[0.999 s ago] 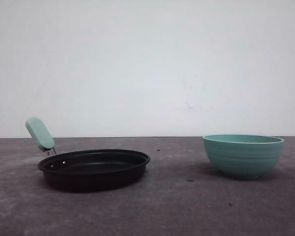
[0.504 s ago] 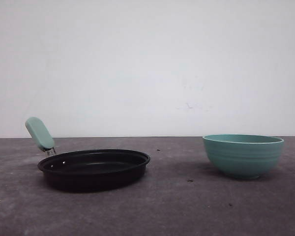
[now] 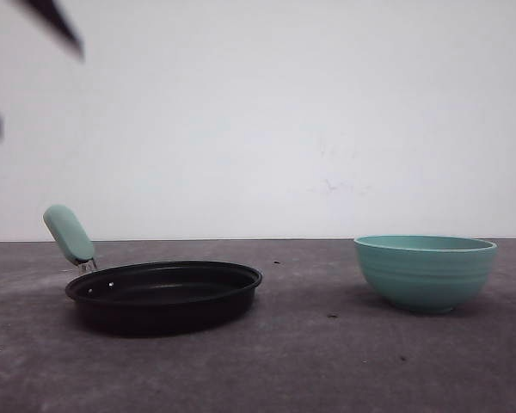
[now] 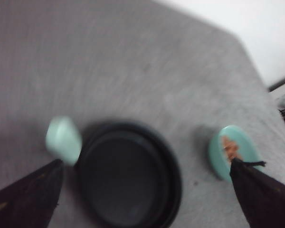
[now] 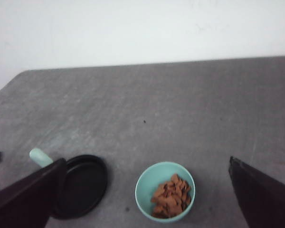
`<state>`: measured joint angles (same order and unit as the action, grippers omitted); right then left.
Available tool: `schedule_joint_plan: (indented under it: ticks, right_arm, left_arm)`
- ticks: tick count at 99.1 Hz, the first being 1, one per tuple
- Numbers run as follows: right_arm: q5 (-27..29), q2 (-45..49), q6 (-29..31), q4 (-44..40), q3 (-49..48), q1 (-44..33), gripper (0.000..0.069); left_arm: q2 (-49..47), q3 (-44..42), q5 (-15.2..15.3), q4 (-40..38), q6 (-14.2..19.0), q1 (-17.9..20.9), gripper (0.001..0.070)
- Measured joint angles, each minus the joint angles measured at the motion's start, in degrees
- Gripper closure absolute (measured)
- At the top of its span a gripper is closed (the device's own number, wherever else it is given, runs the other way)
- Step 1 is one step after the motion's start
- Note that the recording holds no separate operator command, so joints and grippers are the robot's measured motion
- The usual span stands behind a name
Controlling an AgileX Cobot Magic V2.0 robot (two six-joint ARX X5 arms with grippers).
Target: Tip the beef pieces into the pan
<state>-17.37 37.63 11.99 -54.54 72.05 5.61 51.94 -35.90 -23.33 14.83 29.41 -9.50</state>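
The black pan with its mint-green handle lies at the table's left and holds nothing. To its right stands a ribbed teal bowl. The beef pieces, brown chunks, lie heaped in that bowl. High above the table my left gripper is open over the pan, and the picture is blurred by motion. The bowl shows beside one of its fingers. My right gripper is open too, high above, with the bowl between its fingers and the pan by one finger.
The grey table ends at a white wall behind. A dark, blurred part of an arm crosses the top left corner of the front view. The table's left edge shows in the right wrist view.
A dark blurred arm part has come into the top left of the front view. Pan and bowl have not moved.
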Motion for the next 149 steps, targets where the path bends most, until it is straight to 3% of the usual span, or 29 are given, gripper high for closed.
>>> schedule_joint_plan:
  ticks: [13,38,58,75,83,94,99,123,137,149]
  right_arm:
    - [0.0,-1.57,0.0,-2.8,0.0,0.0,0.0008]
    - [0.02,-4.31,-0.02,-7.21,0.0,0.0,0.0008]
    - [0.96,-6.56,0.02,-10.82,0.02,0.0,0.0008]
    - [1.01,-7.69,0.02,-13.88,0.02,0.0,0.0008]
    - [1.01,-7.76,0.02,-15.12,0.02,0.0,0.0008]
    - [1.49,-7.76,0.02,-15.65,0.02,0.0,0.0008]
    - [2.6,-7.76,0.0,-15.63,0.02,0.0,0.0008]
    - [8.92,-7.76,-1.18,-14.73,-0.44,0.0,0.0008]
    - [9.68,-7.48,-1.49,-9.14,-5.84,0.0,0.0015]
    - [8.55,-5.22,-1.27,-1.51,-13.57,0.0,0.0023]
  left_arm:
    - [6.38,5.99,0.04,-9.84,6.36,0.0,0.0016]
    - [24.22,6.08,-1.73,-23.47,10.08,0.02,0.0016]
    - [33.16,6.08,-2.03,-36.09,14.16,0.02,0.0018]
    - [37.13,6.05,-2.05,-43.25,14.99,0.04,0.0126]
    - [38.29,5.75,-2.05,-43.25,15.02,0.04,0.0246]
    - [38.47,5.6,-2.29,-43.08,15.12,0.04,0.0555]
    - [38.47,5.53,-2.51,-43.19,14.97,0.04,0.0629]
    - [35.34,5.53,-3.69,-41.27,15.06,0.09,0.0654]
    - [26.53,5.53,-4.39,-37.57,15.06,-0.57,0.0654]
    - [17.53,5.05,-4.48,-29.14,15.02,-2.25,0.0654]
